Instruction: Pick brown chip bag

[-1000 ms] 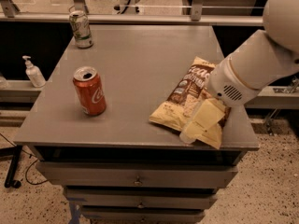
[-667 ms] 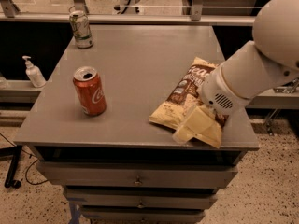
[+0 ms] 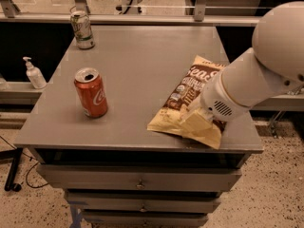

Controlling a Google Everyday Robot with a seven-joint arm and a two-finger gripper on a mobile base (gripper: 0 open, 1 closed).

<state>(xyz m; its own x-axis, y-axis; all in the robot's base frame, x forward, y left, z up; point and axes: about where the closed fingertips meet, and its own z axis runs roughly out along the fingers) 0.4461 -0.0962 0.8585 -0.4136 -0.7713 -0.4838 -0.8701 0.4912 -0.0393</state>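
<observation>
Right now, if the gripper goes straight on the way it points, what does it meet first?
The crinkly pale-yellow and dark-brown chip bag: the gripper sits over its near end, pointing down-left at it. They may be touching; depth unclear. The grey table lies beneath.

White arm comes in from the upper right edge; large rounded joint housing sits at the top right; forearm slopes down and leftward; round wrist end with vent slots faces the camera; gripper hangs at the arm's low end, below-left of the wrist, right of centre, pointing down-left and partly hidden by the wrist
</observation>
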